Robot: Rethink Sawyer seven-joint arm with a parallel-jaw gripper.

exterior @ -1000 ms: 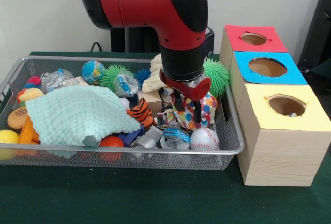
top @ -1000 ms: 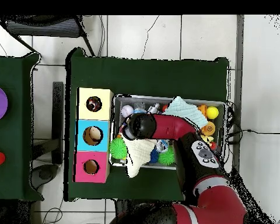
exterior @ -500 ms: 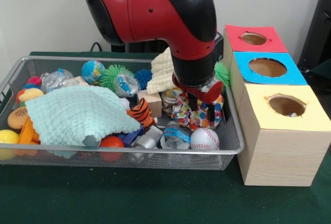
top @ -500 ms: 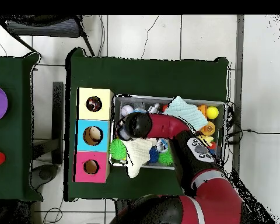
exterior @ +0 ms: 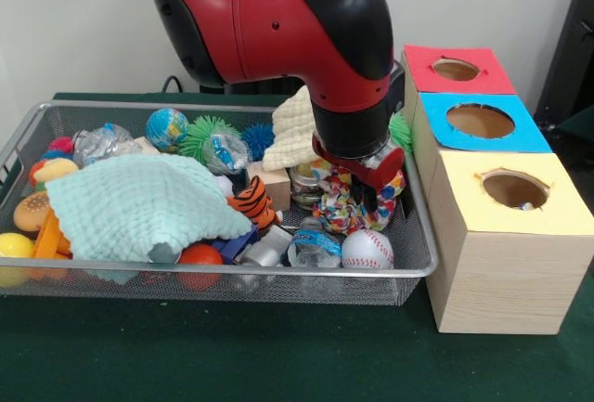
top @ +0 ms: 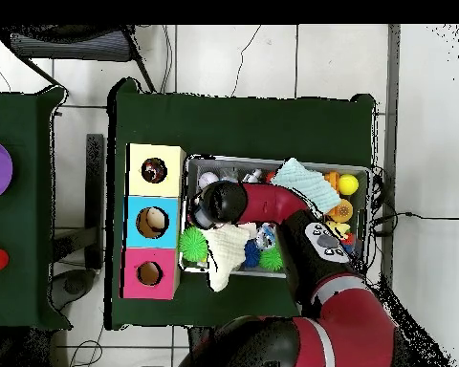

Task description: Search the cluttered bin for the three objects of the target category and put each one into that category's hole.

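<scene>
The wire mesh bin (exterior: 232, 272) is full of toys. My gripper (exterior: 362, 200) is down in its right end, shut on a bunched white polka-dot fabric piece (exterior: 336, 205) that still rests among the toys. The yellow-topped box's round hole (exterior: 515, 188) is just right of the bin, with a pale scrap showing inside it. In the overhead view the arm's wrist (top: 219, 203) hides the gripper and the fabric; the yellow box's hole (top: 155, 170) is to its left. No other polka-dot pieces show.
A mint waffle cloth (exterior: 139, 207) covers the bin's left-middle. A cream waffle cloth (exterior: 292, 128) lies behind the arm. A baseball (exterior: 367, 249), a tiger toy (exterior: 251, 202) and crumpled bottles sit by the gripper. The blue-topped (exterior: 480, 121) and red-topped (exterior: 456, 70) boxes stand behind the yellow one.
The gripper moved right and lowered into the polka-dot fabric, then closed; the fabric went from a spread heap to a bunched shape around the fingers.
</scene>
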